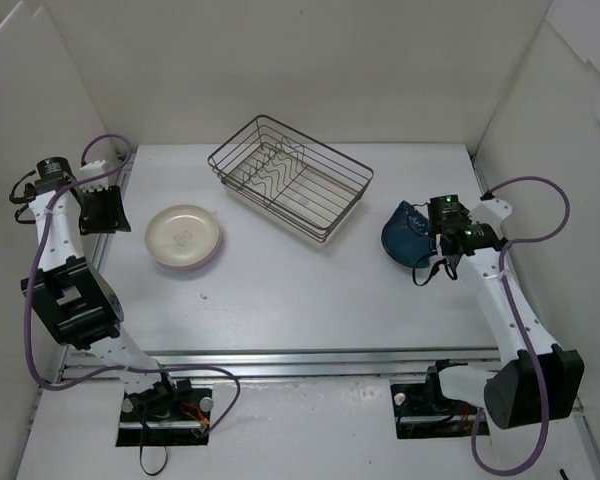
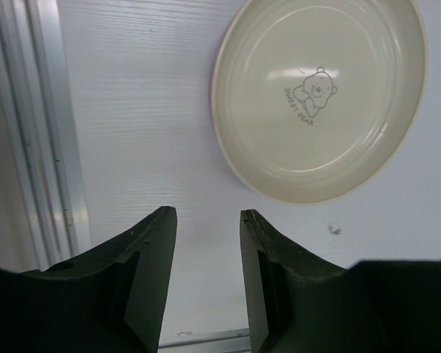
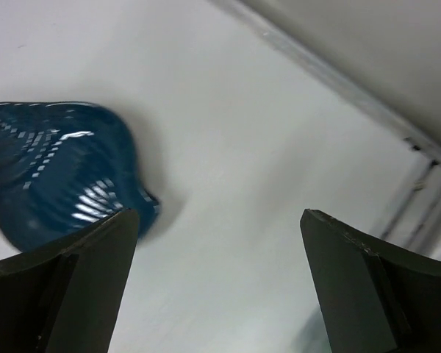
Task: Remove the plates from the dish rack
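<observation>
The dark wire dish rack (image 1: 290,190) stands at the back centre, and no plate shows in it. A cream plate (image 1: 183,237) with a bear print lies flat left of the rack, with a pinkish edge under it. It also shows in the left wrist view (image 2: 320,95). My left gripper (image 1: 115,218) (image 2: 206,220) is open and empty, over the table left of that plate. A dark blue wavy-rimmed plate (image 1: 408,235) (image 3: 51,169) lies right of the rack. My right gripper (image 1: 445,235) (image 3: 219,220) is wide open and empty, just right of it.
White walls close in the table at the left, right and back. An aluminium rail (image 1: 310,360) runs along the near edge. A rail also shows in the left wrist view (image 2: 37,147) and in the right wrist view (image 3: 338,81).
</observation>
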Robot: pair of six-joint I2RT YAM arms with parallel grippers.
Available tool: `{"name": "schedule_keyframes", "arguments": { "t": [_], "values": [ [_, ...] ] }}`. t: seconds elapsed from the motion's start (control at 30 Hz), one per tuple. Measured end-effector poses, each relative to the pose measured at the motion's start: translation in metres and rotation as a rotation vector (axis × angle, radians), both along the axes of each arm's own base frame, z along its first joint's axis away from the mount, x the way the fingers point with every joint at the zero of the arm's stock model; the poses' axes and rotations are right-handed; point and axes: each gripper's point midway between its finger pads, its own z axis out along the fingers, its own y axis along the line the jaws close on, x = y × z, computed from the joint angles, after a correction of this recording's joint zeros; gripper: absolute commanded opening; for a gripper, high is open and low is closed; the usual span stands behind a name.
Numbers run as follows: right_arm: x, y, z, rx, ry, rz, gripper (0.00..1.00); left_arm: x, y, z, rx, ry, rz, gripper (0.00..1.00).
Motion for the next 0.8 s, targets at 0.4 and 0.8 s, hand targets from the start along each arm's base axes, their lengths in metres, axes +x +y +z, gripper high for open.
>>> {"name": "schedule_keyframes", "arguments": {
  "t": [0.4,0.8],
  "values": [
    [-0.093,-0.095,0.067,-0.325,0.031,-0.195,0.98,-0.069,0.016,0.003,0.186,0.045,0.034,0.41],
    [-0.118,-0.101,0.071,-0.445,-0.087,-0.125,0.98,-0.162,0.027,-0.023,0.334,0.105,0.252,0.42]
  ]
}}
